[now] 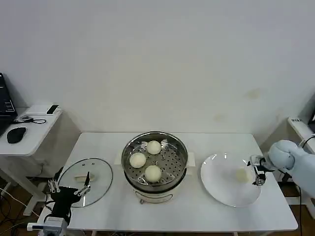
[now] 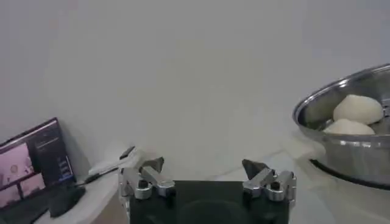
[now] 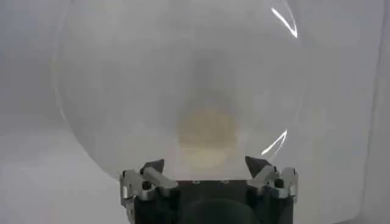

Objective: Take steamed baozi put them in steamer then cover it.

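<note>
**Three baozi in the steamer, one left on the plate**

I'm looking down at a white table (image 1: pixel 197 216) with the steamer (image 1: pixel 155 164) at its centre, the shiny pot sitting on its cream base, uncovered. Three steamed baozi (image 1: pixel 153 172) rest on the perforated tray inside, apart from one another; from my left wrist camera I see two of them (image 2: pixel 358 108) above the steel rim (image 2: pixel 341 91).

On my right side lies the white plate (image 1: pixel 221 189), with the fourth bun (image 1: pixel 241 175) on its right part. My right gripper (image 1: pixel 258 171) is at the plate's right edge, just beside that bun. In the right wrist camera its fingers (image 3: pixel 152 173) stand apart, and the bun (image 3: pixel 206 137) is a soft blur ahead of them; I can't tell whether they touch it.

On my left, the glass cover (image 1: pixel 87 181) lies flat on the table, handle up, well apart from the steamer. My left gripper (image 1: pixel 69 189) is raised high above the table, fingers (image 2: pixel 149 176) spread and holding nothing.
</note>
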### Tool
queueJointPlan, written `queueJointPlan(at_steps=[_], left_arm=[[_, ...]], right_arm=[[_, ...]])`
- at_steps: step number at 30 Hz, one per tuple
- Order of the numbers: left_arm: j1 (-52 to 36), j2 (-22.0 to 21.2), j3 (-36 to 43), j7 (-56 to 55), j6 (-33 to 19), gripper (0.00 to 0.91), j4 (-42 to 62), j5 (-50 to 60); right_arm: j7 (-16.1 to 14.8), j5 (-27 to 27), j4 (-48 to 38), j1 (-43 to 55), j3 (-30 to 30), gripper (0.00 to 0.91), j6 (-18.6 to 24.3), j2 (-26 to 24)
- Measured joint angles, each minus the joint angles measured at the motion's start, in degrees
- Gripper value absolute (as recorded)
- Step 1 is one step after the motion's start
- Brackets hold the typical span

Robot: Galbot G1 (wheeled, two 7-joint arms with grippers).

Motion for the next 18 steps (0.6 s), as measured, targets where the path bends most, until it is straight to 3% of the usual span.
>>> queueJointPlan(at_steps=[12, 18], left_arm=[[0.00, 0.16, -0.28, 0.02, 0.05, 0.907, -0.10, 0.12], [0.00, -0.04, -0.24, 0.02, 0.06, 0.907, -0.10, 0.20]], right_arm=[[0.56, -0.28, -2.65, -0.56, 0.18, 0.826, -0.31, 2.96], [0.83, -0.08, -3.30, -0.41, -0.08, 0.715, -0.88, 3.81]])
